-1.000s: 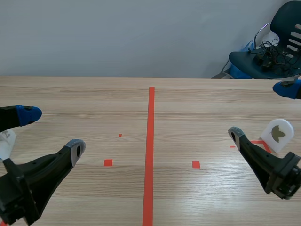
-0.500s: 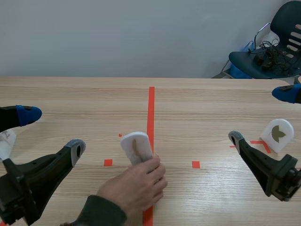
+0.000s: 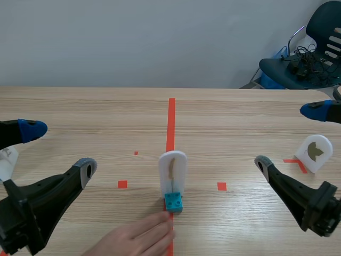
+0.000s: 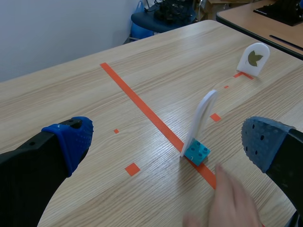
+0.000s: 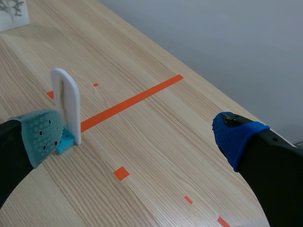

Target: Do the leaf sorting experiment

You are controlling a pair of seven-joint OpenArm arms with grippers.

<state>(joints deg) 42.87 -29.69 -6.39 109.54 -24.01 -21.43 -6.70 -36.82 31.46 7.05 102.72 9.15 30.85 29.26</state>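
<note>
At the table (image 3: 106, 117) centre, 1 white leaf card (image 3: 172, 172) stands upright in a blue block (image 3: 173, 202), a hand (image 3: 136, 241) just beside it. Both the left tool (image 3: 58, 147) and right tool (image 3: 288, 136) gape wide, empty.

No words, numbers or brand marks can be read. Only pictures show. The arched white card (image 3: 178, 164), between the left gripper (image 3: 58, 147) and the right gripper (image 3: 288, 136), bears a thin brown leaf. The second white card (image 3: 314, 153), near the right gripper, bears an olive-green leaf with pointed lobes.
</note>
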